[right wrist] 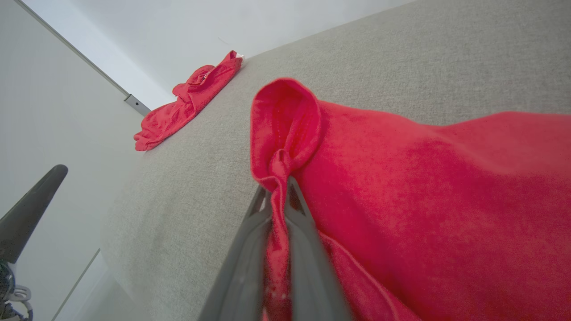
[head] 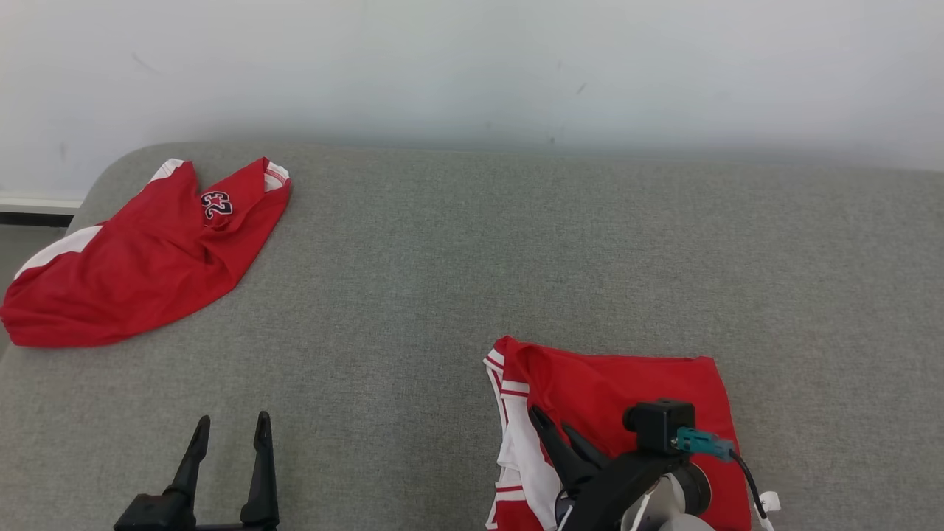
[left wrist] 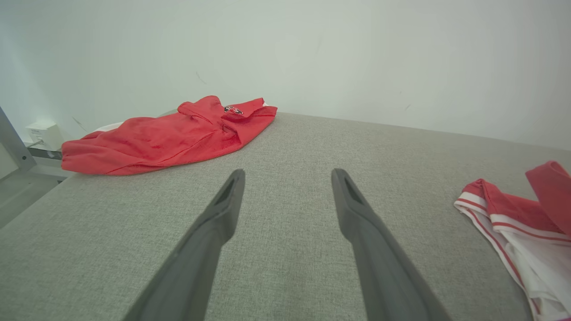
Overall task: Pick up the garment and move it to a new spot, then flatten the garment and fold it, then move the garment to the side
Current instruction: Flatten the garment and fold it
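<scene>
The garment (head: 627, 383), red with white striped trim, lies partly folded near the front right of the grey cloth-covered table (head: 472, 258). My right gripper (head: 553, 424) holds its left part. In the right wrist view that gripper (right wrist: 279, 191) is shut on a pinched fold of the garment (right wrist: 401, 178), which rises in a loop above the fingertips. My left gripper (head: 232, 420) stands open and empty over bare table at the front left, well apart from the garment (left wrist: 513, 209). Its fingers (left wrist: 223, 214) point toward the far wall.
A second red garment (head: 147, 258) with a number patch lies crumpled at the table's far left corner, also visible in both wrist views (left wrist: 169, 138) (right wrist: 187, 102). A white wall runs behind the table. The table's left edge drops to the floor (left wrist: 18, 196).
</scene>
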Available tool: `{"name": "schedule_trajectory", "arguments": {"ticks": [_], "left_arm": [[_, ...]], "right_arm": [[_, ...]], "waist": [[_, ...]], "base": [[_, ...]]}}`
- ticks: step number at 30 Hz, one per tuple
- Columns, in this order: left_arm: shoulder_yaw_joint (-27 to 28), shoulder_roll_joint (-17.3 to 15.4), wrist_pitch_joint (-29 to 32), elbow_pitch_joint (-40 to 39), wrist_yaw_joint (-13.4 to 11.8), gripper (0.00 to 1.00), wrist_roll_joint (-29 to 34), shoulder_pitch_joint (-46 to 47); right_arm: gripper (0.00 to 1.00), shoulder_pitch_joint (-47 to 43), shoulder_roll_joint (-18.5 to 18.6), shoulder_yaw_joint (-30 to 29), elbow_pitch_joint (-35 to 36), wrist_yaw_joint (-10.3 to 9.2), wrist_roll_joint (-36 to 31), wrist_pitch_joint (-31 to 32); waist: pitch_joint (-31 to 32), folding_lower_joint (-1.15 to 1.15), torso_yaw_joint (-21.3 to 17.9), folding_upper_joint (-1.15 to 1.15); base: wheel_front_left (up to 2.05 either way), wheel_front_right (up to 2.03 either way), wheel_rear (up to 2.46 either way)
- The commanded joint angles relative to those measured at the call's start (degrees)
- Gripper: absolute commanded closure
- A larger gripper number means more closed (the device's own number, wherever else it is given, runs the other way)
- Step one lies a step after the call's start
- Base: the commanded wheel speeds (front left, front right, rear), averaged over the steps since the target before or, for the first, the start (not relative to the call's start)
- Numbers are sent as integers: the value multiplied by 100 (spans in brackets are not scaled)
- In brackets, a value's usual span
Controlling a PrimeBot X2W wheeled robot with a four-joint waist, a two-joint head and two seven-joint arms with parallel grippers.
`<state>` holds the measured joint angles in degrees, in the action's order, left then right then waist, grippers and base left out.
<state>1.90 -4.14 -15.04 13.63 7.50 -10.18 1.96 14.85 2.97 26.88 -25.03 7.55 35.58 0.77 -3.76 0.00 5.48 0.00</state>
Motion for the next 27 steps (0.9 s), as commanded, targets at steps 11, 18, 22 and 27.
{"name": "schedule_trajectory", "arguments": {"ticks": [11, 18, 22, 27], "left_arm": [[-52, -21, -19, 107, -8, 0, -44, 17], [-24, -33, -19, 73, -8, 0, -11, -84], [19, -29, -19, 23, -8, 0, 13, -161], [91, -26, -19, -53, -8, 0, 58, -215]], "right_arm": [[0, 564, -8, 391, -890, -11, 90, -840], [0, 607, 189, -223, -895, -11, -307, -1388], [0, 415, 410, -642, -605, -11, -508, -1509], [0, 59, 620, -1166, -111, -11, -786, -1575]], "waist": [[52, 0, 0, 0], [209, 0, -205, 0], [294, 0, -333, 0], [371, 0, -479, 0]], "base": [[0, 0, 0], [0, 0, 0], [0, 0, 0], [0, 0, 0]]}}
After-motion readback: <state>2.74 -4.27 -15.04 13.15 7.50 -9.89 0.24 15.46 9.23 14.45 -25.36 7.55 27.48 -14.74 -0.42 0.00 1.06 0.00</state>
